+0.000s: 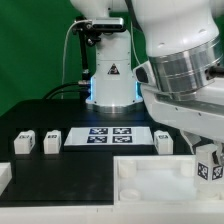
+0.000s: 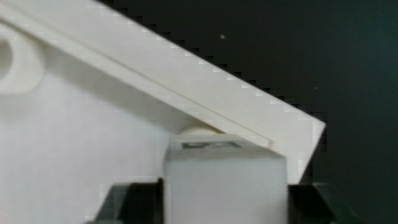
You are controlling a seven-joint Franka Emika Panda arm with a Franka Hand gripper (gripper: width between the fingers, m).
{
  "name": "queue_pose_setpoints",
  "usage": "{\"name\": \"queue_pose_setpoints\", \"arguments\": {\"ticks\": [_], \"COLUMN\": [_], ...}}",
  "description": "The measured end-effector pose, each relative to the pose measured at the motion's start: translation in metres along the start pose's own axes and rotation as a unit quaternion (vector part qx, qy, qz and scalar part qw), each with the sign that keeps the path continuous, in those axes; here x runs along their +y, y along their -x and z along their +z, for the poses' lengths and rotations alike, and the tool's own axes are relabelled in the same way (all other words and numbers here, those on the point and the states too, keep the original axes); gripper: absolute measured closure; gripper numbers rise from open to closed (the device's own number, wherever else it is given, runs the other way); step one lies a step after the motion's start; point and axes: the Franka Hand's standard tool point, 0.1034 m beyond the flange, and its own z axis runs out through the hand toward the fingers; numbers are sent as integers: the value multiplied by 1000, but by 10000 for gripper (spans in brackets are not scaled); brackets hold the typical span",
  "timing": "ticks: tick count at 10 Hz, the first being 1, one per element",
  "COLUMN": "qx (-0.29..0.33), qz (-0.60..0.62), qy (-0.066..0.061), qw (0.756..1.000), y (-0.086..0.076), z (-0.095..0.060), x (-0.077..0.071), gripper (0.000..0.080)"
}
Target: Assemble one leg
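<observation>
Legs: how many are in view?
4. Two legs at the exterior view's left of the marker board, one at its right, one leg held in the hand. None seems hidden.

Arm (image 1: 178,58): one, white, bent over and reaching down at the exterior view's right from its base (image 1: 110,82). Gripper (image 1: 207,158): pointing downward, two dark fingers (image 2: 132,206) clamped on the leg (image 2: 222,175).

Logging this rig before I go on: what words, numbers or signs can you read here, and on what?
No words or numbers can be read in either view.
Warning triangle on the arm's base: a sign, its symbol too small to read.
The marker board and the leg: black-and-white tag patterns only, no text.
</observation>
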Motion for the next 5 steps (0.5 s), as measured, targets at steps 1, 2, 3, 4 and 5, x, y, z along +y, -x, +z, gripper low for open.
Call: {"name": "queue_pose_setpoints", "arguments": {"ticks": [1,2,3,4,5], "qx": [0,2,1,1,2], "qz": [46,60,60,43,19], "qy": [-3,-5,-5,-4,-4], "qw": [999,998,998,999,1000], "y": [2,3,3,3,3], "z": [2,3,3,3,4], "x": [0,0,0,0,0], "gripper": [497,497,497,413,223]}}
